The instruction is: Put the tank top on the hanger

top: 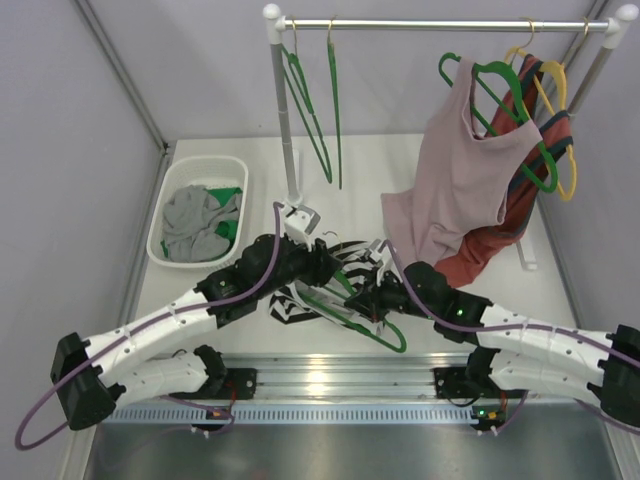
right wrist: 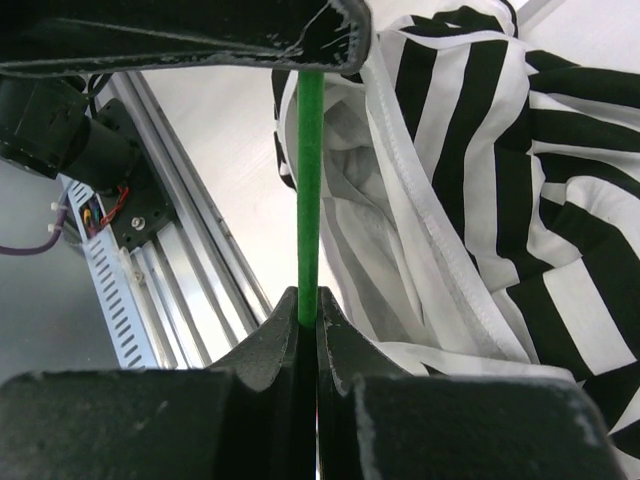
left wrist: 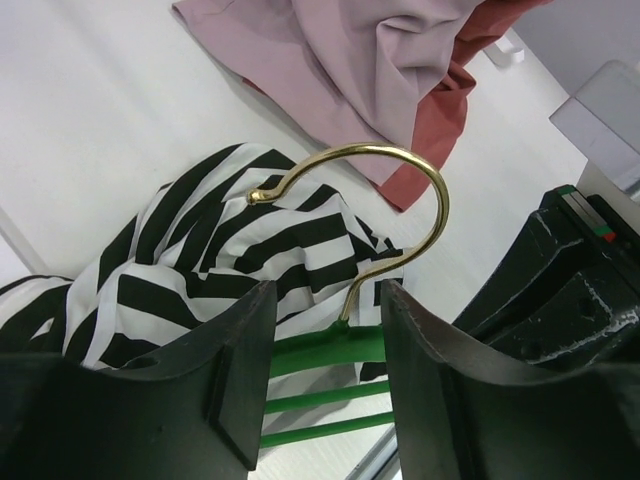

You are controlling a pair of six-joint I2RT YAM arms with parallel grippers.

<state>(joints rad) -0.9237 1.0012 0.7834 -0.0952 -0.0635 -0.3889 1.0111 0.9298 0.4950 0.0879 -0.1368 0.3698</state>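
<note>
The black-and-white striped tank top (top: 288,303) lies crumpled on the table between my two arms, and it shows as well in the left wrist view (left wrist: 200,260) and the right wrist view (right wrist: 500,200). The green hanger (top: 378,328) lies across it, its brass hook (left wrist: 400,170) rising over the stripes. My left gripper (left wrist: 328,300) stands open, one jaw on each side of the hanger's neck (left wrist: 325,348). My right gripper (right wrist: 308,300) is shut on a thin green bar of the hanger (right wrist: 310,180), with the top's white hem just beside it.
A white basket (top: 160,240) holding a grey garment stands at the left. A clothes rail (top: 440,24) at the back carries green hangers (top: 310,120), a dusty-pink top (top: 460,180), a rust garment (top: 500,240) and a yellow hanger (top: 558,110). Its post (top: 285,130) stands just behind my left gripper.
</note>
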